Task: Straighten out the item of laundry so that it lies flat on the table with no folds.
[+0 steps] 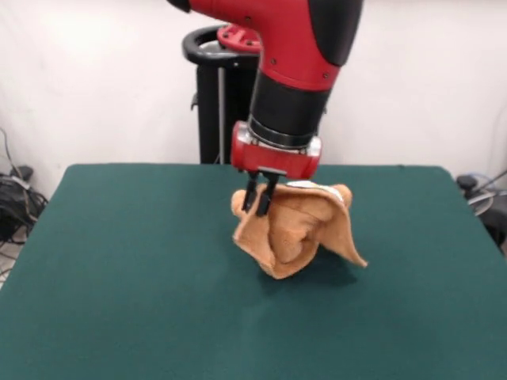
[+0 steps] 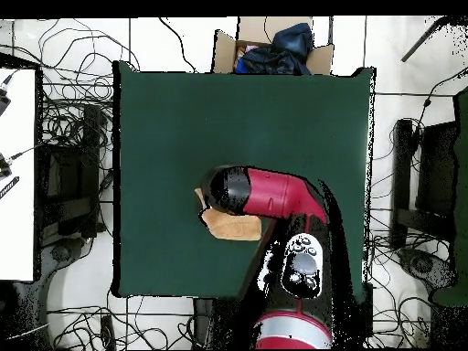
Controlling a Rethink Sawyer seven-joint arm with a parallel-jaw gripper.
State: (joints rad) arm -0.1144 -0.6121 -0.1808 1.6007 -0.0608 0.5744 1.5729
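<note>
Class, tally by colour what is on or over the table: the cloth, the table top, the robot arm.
Peach-tan terry-cloth towel: 1
Dark green felt-topped table: 1
Red and black robot arm, gripper: 1
Total: 3

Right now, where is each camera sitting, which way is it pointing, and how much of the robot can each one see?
Front view: sits across the table, facing the robot; shows the red and black arm coming down, its gripper shut on the bunched peach towel, black pedestal behind.
Overhead view: above the table, looking straight down, robot base at the bottom; the arm covers the gripper and most of the towel.
Shared: the arm, the towel and the green table, turned half round between views.
</note>
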